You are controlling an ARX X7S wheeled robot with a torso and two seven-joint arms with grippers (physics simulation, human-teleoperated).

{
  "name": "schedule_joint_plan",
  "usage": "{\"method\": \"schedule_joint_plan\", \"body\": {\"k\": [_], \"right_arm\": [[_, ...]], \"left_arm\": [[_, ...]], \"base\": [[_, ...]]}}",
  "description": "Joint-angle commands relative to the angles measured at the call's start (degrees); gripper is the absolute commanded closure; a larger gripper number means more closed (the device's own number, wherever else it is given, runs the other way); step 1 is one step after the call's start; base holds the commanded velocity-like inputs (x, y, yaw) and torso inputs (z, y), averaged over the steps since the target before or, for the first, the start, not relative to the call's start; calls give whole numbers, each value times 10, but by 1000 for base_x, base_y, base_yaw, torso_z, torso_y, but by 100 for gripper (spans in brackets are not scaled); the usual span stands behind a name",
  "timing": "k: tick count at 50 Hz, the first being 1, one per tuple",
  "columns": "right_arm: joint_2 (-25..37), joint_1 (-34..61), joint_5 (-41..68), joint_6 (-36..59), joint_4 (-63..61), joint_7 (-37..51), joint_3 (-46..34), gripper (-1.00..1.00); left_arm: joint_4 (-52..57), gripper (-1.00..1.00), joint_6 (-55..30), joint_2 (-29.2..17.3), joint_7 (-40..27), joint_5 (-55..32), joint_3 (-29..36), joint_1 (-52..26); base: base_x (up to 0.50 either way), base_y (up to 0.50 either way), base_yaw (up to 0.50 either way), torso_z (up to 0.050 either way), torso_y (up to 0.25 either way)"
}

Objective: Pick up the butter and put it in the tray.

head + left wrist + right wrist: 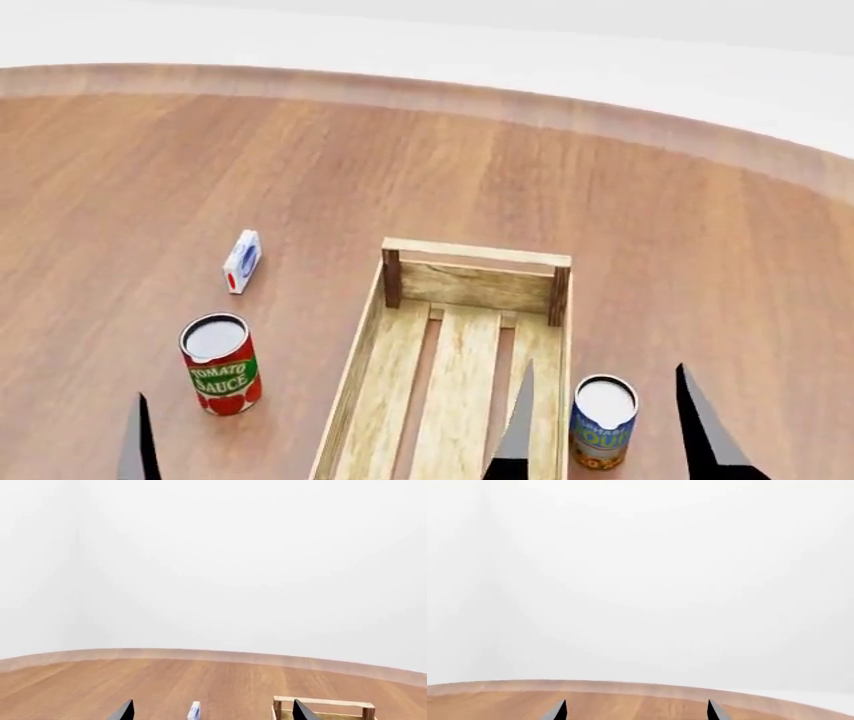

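Both of our grippers hold their dark fingers spread apart with nothing between them: the right gripper (601,425) shows two pointed tips at the near edge of the head view, straddling the soup can, and the left gripper (210,711) shows the same wide gap in its wrist view. In the head view only one left fingertip (134,445) appears.

We see a wooden table (267,160) with a curved far edge. On it, largest, lies the tray (467,290), a long slatted crate running away from us, holding nothing. Left of it stands a tomato sauce can (220,364), upright. Right of the tray, just beside its wall, stands a blue soup can (603,420). Farther left and beyond the sauce can sits a small white, blue and red carton (242,261).

The butter is that small carton.
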Motion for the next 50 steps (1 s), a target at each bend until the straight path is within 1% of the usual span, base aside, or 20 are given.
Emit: {"method": "schedule_joint_plan", "body": {"k": [1,3,5,9,14,16,17,19,22,25,29,32,33,38,40,42,50], "right_arm": [[29,-1,41,43,-51,-47,13,-100],[46,-18,84,28,-63,-84,18,-100],[71,-46,70,28,-65,-98,14,-100],[95,-100,101,-9,-76,-126,41,-100],[122,-146,134,-30,-90,-152,66,-100],[149,-168,114,-20,-102,-163,65,-100],[155,-173,106,-20,-104,-164,64,-100],[160,-195,146,-42,-102,-182,83,-100],[181,-232,165,-53,-104,-201,102,-100],[198,-269,160,-62,-107,-213,120,-100],[212,-308,182,-83,-104,-234,147,-100],[217,-322,174,-83,-97,-232,160,-100],[221,-334,186,-94,-96,-241,172,-100],[235,-354,187,-86,-89,-244,193,-100],[243,-365,172,-72,-89,-232,208,-100],[245,-370,185,-81,-84,-243,217,-100],[290,-395,204,-42,-89,-262,258,-100]], "left_arm": [[3,-100,-3,7,13,-8,-15,-3],[5,-100,-3,6,11,-6,-12,-2],[6,-100,-4,5,10,-6,-11,-3],[5,-100,-5,3,7,-10,-11,-4],[8,-100,-6,1,4,-11,-9,-4],[7,-100,-5,0,3,-10,-7,-4],[7,-100,-5,-1,3,-10,-6,-4],[7,-100,-4,-1,2,-10,-5,-4],[4,-100,0,-3,1,-10,-4,-4],[1,-100,1,-4,0,-11,-4,-4],[3,-100,0,-6,-2,-9,2,-4],[4,-100,-1,-7,-2,-10,4,-5],[6,-100,-2,-8,-3,-10,4,-5],[5,-100,-1,-10,-5,-11,5,-5],[5,-100,0,-11,-7,-11,5,-5],[4,-100,0,-11,-8,-11,6,-6],[12,-100,-5,-14,-11,-17,7,-5]], "base": [[0,0,0,0,0],[0,0,0,0,0],[0,0,0,0,0],[0,0,0,0,0],[0,0,0,0,0],[0,0,0,0,0],[0,0,0,0,0],[0,0,0,0,0],[0,0,0,0,0],[0,0,0,0,0],[0,0,0,0,0],[0,0,0,0,0],[0,0,0,0,0],[0,0,0,0,0],[0,0,0,0,0],[0,0,0,0,0],[0,0,0,0,0]]}}
